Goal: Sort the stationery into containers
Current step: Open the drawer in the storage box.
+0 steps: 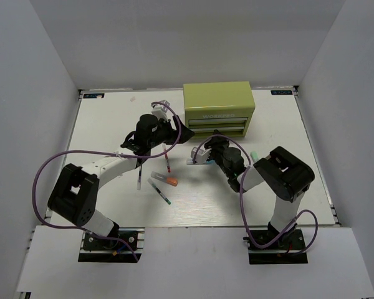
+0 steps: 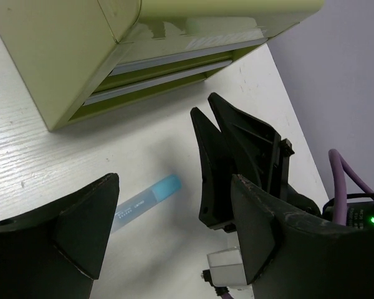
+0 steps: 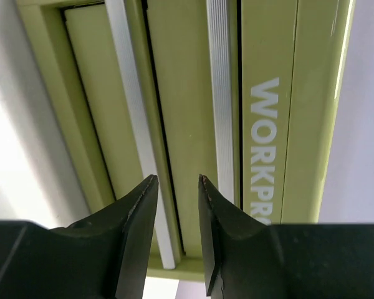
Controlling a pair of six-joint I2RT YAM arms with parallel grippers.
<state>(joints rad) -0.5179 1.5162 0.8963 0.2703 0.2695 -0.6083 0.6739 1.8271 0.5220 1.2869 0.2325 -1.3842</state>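
Catching, from the left wrist but not the right, the light-blue bar (image 2: 146,198) flat on the table (image 2: 50,156) beneath the wide-spread, empty left gripper (image 2: 174,179). Finding, from the right wrist, the right gripper (image 3: 177,179) narrowly parted, holding nothing, before the olive-green box (image 3: 181,75) and its drawer fronts.

Olive box (image 1: 219,99) at far table (image 1: 100,124) edge; orange-capped marker (image 1: 164,180) mid-table, pens (image 1: 161,192) beside.

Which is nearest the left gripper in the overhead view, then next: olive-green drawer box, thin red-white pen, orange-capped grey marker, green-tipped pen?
From the left gripper:
1. olive-green drawer box, just to the right of its fingertips.
2. thin red-white pen, lower in the picture, slightly left.
3. orange-capped grey marker, just below that pen.
4. green-tipped pen, lowest of all, farthest.
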